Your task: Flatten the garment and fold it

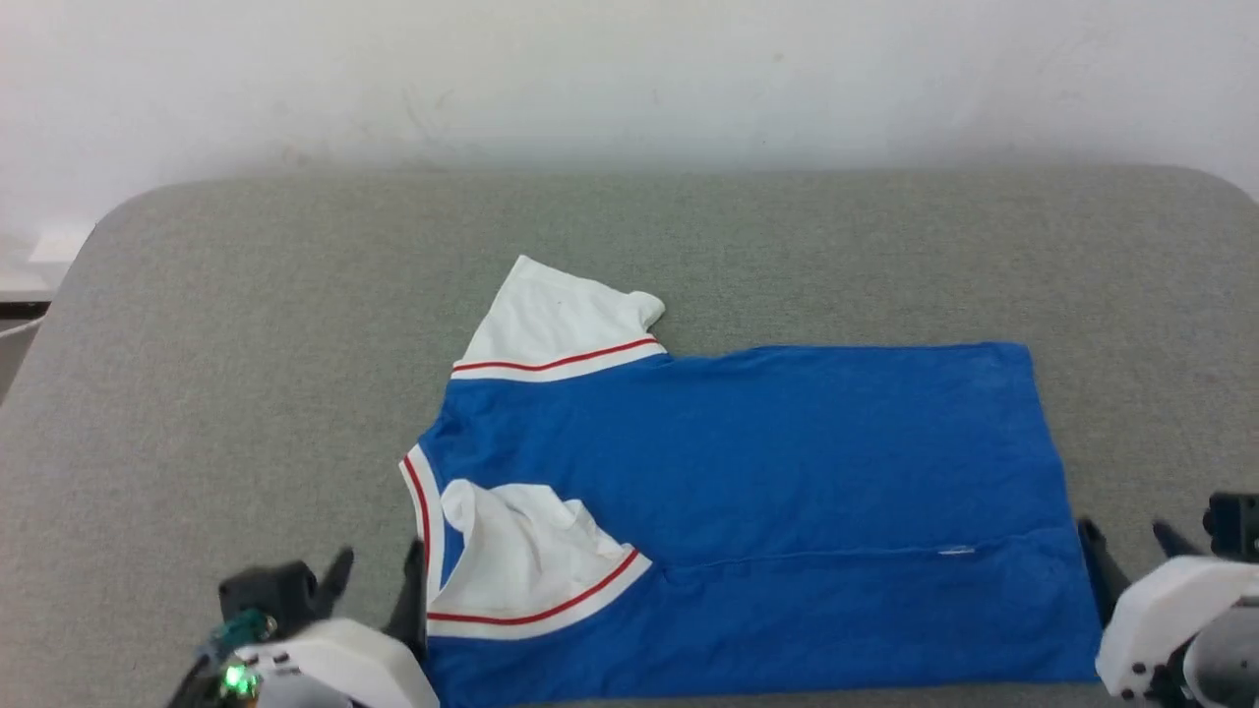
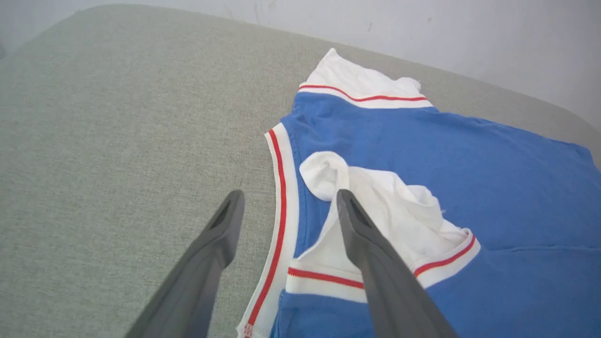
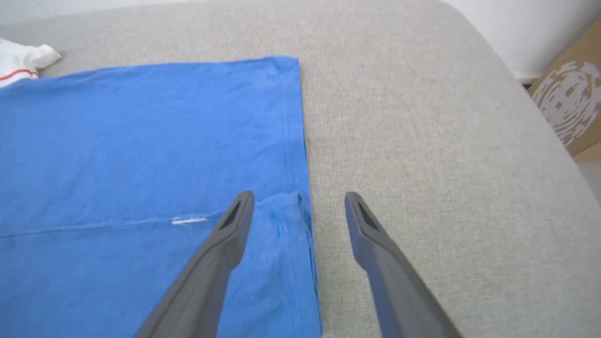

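The garment is a bright blue shirt with white sleeves and red-and-white trim, lying on the grey padded table. Its near long edge is folded over onto the body, and the near white sleeve lies crumpled on the blue cloth. The far sleeve sticks out toward the wall. My left gripper stands open at the collar end, its fingers either side of the striped trim. At the hem's near corner my right gripper is open, holding nothing.
A white wall runs behind the table. The table's rounded corners show at the far left and far right. A brown cardboard box sits beyond the table's right edge. Bare grey padding surrounds the shirt on all sides.
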